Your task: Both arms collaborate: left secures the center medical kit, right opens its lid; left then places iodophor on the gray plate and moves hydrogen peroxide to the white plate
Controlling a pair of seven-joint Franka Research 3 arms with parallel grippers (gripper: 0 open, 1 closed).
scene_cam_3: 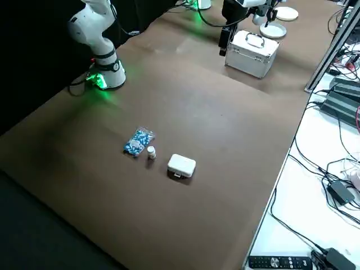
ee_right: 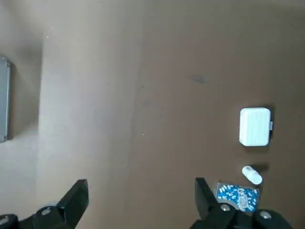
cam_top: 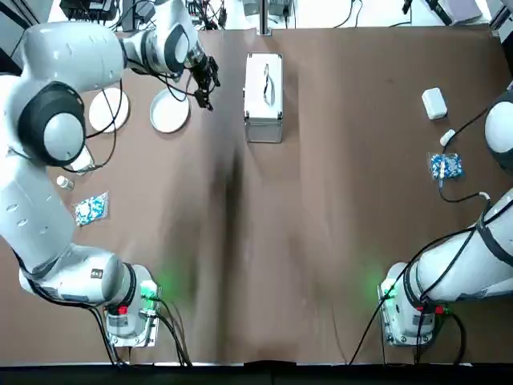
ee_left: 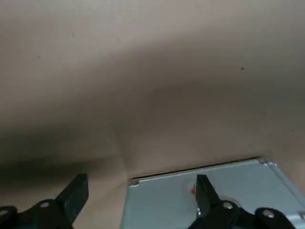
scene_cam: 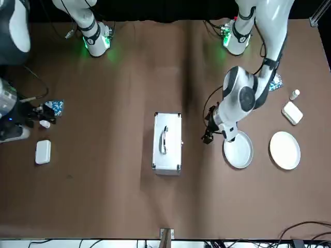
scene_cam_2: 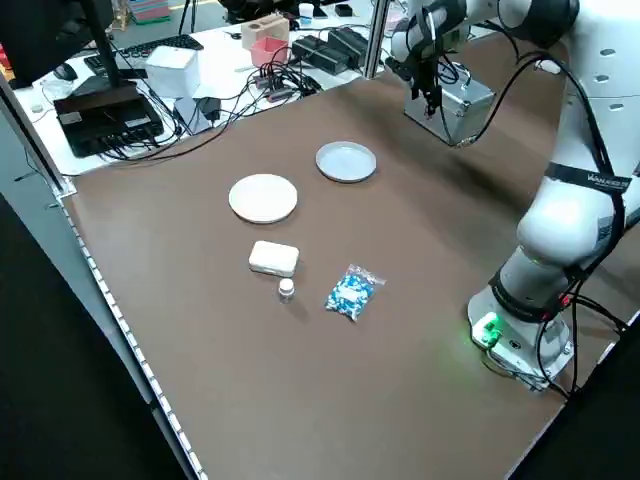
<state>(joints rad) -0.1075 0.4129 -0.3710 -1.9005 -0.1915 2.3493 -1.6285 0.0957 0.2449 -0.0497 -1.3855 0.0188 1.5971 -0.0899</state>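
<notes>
Near edge of the brown table (cam_top: 304, 241): both arm bases, each with a green light. On the robot's left side a blue-and-white packet (cam_top: 90, 208), a small white bottle (cam_top: 64, 183) and a white box (scene_cam_2: 273, 258) partly hidden under the arm in the top view. On the right side a second blue packet (cam_top: 446, 166), a second small bottle (cam_top: 447, 137) and a second white box (cam_top: 434, 103).

Right gripper (ee_right: 138, 200): off at the right margin above that cluster, fingers apart, nothing between them; the arm is well clear of the kit.

Farther in: white plate (cam_top: 108, 109) and gray plate (cam_top: 170, 110) side by side, just apart, the gray one nearer the centre. Both bare.

Left gripper (cam_top: 205, 87): between the gray plate and the medical kit (cam_top: 264, 96), just beside the kit's left long side, raised off the table. Fingers spread wide, holding nothing; in the wrist view one fingertip overlaps the kit's corner edge, contact cannot be told.

Kit: silver case, lid closed, standing upright near the far centre of the table. Long axis runs near-to-far from the robot; carry handle (cam_top: 268, 83) on top lies along the same axis.

Beyond the far edge: a white bench with cables, a keyboard, power bricks, a pink box and an upright metal post (scene_cam_2: 377, 38)
</notes>
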